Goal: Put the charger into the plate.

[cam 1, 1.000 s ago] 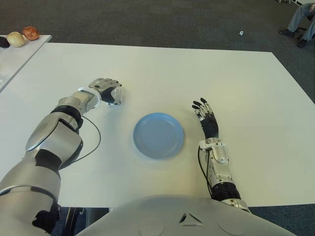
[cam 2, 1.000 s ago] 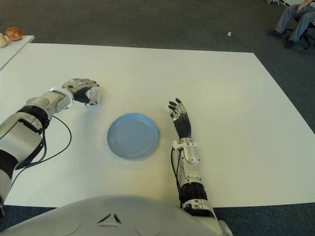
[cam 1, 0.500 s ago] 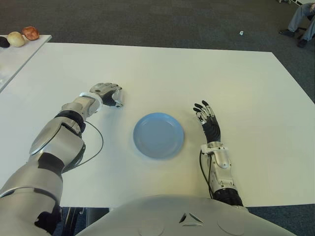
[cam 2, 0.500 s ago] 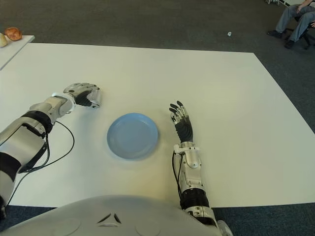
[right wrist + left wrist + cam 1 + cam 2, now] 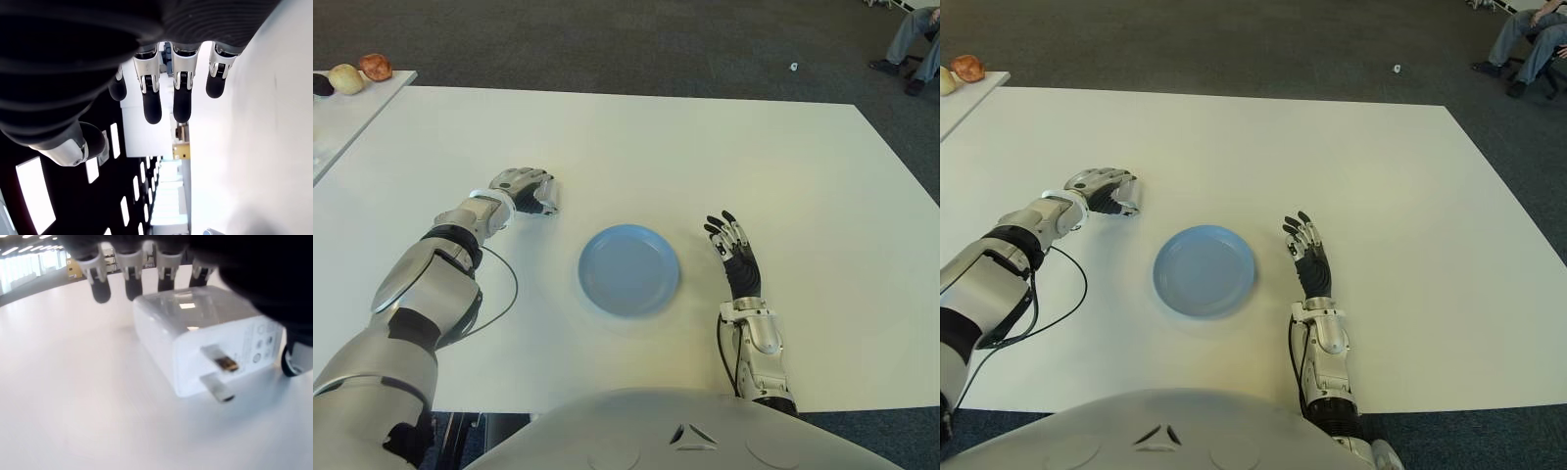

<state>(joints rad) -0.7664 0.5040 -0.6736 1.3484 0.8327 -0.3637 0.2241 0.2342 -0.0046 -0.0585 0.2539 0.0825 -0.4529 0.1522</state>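
charger (image 5: 205, 340) under curled left robot hand (image 5: 530, 188)

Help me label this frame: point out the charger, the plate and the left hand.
charger (image 5: 195, 328), left wrist view, white top face.
plate (image 5: 628, 269), left eye view, bare blue centre.
left hand (image 5: 525, 187), left eye view, back of the curled hand.

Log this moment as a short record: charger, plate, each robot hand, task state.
charger: white plug-in charger, prongs showing, lying on the white table under the left robot hand
plate: blue plate, nothing in it, between the two hands
left robot hand: left of the plate, fingers arched over the charger; firm grasp cannot be confirmed
right robot hand: right of the plate, fingers spread, holding nothing
task state: charger not yet in plate
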